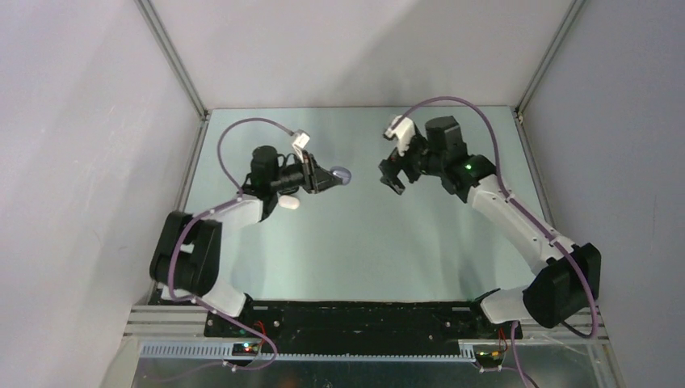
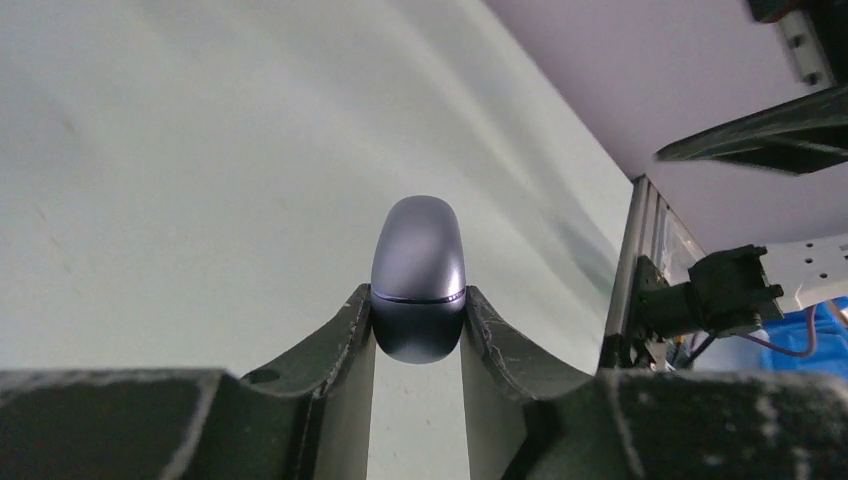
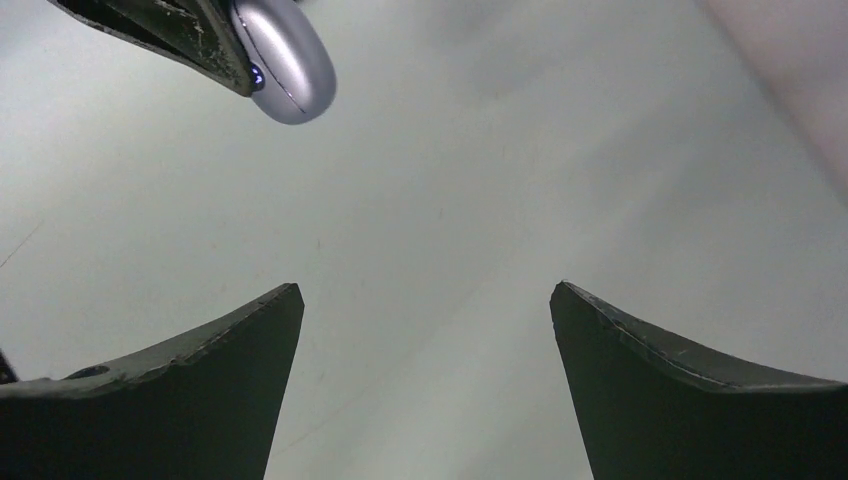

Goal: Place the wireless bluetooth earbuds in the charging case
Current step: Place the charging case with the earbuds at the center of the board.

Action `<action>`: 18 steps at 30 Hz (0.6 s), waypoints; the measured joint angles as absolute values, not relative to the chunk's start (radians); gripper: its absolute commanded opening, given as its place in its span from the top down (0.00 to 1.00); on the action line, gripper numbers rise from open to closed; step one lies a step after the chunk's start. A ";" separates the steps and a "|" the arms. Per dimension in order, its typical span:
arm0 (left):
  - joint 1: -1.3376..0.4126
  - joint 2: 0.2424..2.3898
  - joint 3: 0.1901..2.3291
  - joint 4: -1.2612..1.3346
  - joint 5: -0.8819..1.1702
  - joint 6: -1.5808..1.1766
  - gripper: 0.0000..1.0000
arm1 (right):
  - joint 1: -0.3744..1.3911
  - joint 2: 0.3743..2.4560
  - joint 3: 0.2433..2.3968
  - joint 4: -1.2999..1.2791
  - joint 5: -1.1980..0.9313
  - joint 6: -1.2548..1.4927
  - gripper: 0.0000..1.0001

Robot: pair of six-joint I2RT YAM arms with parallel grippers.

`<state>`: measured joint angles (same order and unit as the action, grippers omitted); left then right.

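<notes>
Nearest the camera in the top view, the two arm bases sit at 6 o'clock on the table [image 1: 363, 242]. From there each arm reaches away toward the middle.

The left gripper [image 1: 333, 177] points toward 3 o'clock. Its jaws are clamped on a small grey-purple oval case [image 1: 342, 175], which sticks out past the fingertips, above the table. Just at 7 o'clock of that wrist is a small white rounded shape [image 1: 289, 203]. I cannot tell whether it lies on the table or belongs to the arm.

In the left wrist view the left gripper [image 2: 418, 296] pinches the lower half of the case [image 2: 418, 250], one finger on each side. A thin seam runs across the case and it looks shut, so the inside is hidden. A dark tapered shape [image 2: 760, 135] enters at 2 o'clock and is cut off by the frame edge.

The right gripper [image 1: 391, 178] sits near the case at its 3 o'clock, apart from it. In its wrist view the right gripper [image 3: 425, 290] has jaws spread wide around nothing. The case [image 3: 285, 65] shows at 11 o'clock, cropped by the top edge and partly covered by a left finger.

The earbuds cannot be made out in any view.
</notes>
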<state>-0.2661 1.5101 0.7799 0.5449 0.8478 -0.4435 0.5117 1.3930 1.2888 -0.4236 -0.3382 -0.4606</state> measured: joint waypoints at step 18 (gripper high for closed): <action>-0.483 1.824 0.946 0.239 0.574 -0.467 0.93 | 0.377 1.238 1.105 -0.445 -0.391 -0.297 0.01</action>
